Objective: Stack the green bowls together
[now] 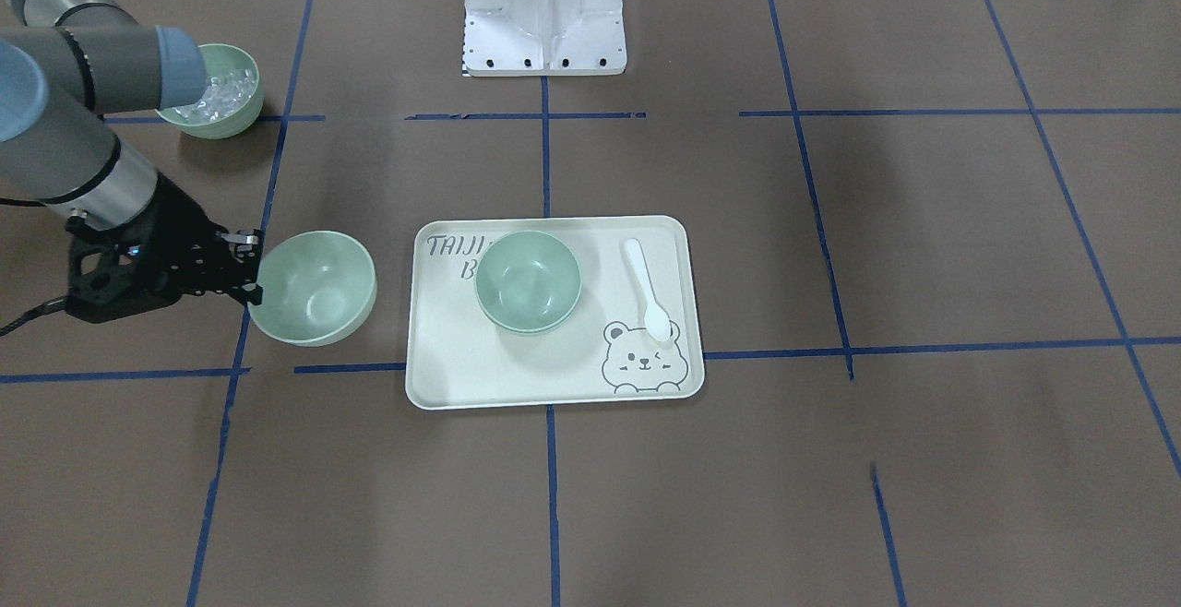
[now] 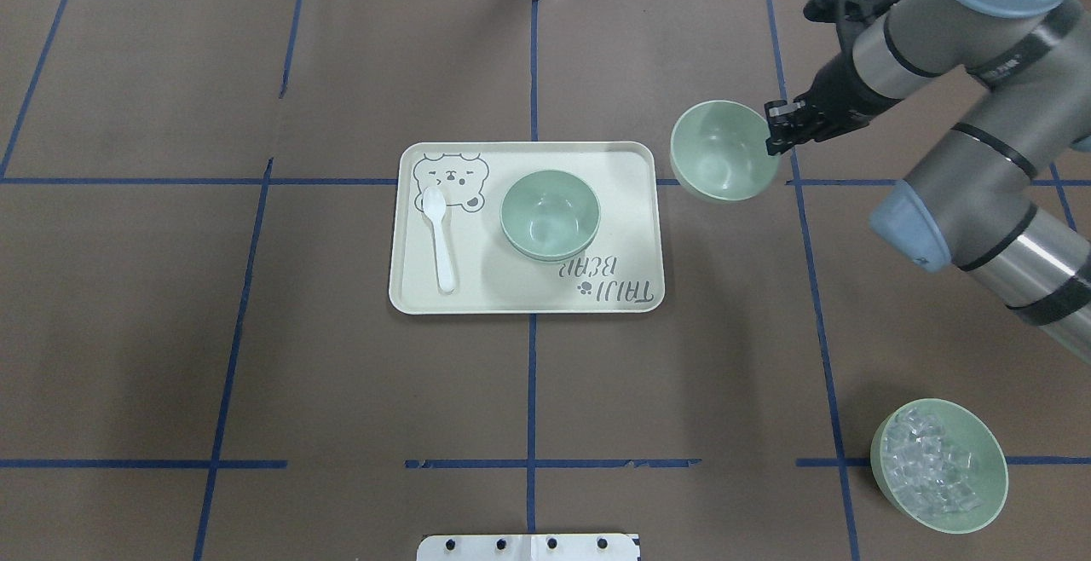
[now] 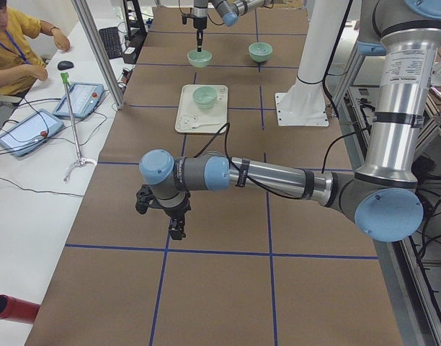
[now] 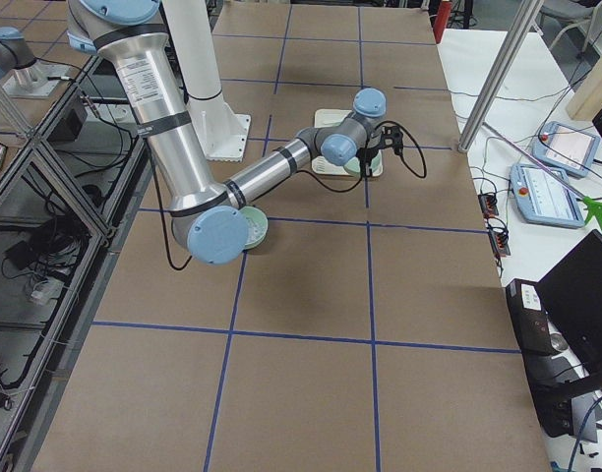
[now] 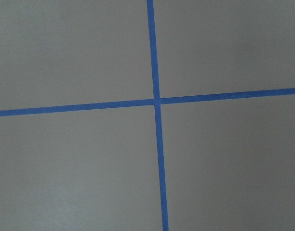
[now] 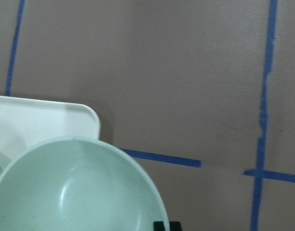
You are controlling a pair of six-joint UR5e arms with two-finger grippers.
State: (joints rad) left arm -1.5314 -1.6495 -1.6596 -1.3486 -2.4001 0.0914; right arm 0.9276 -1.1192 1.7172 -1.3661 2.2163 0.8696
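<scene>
Tabletop [image 2: 256, 373]: carries the tray [image 2: 426, 288], which lies past the held bowl from my right fingers. Nested bowls [image 2: 550, 213], seemingly two, sit on that tray. Held bowl [image 2: 723, 152]: tilted, apparently lifted, its rim pinched between my right fingers [image 2: 777, 128]. I judge it light, stiff and glossy-slick, so the rim is the only purchase. Left fingers [image 3: 176, 229], well apart: they hold nothing.

Tray [image 2: 486, 284] reads "TAIJI BEAR" in grey letters, w/ paw mark.
</scene>
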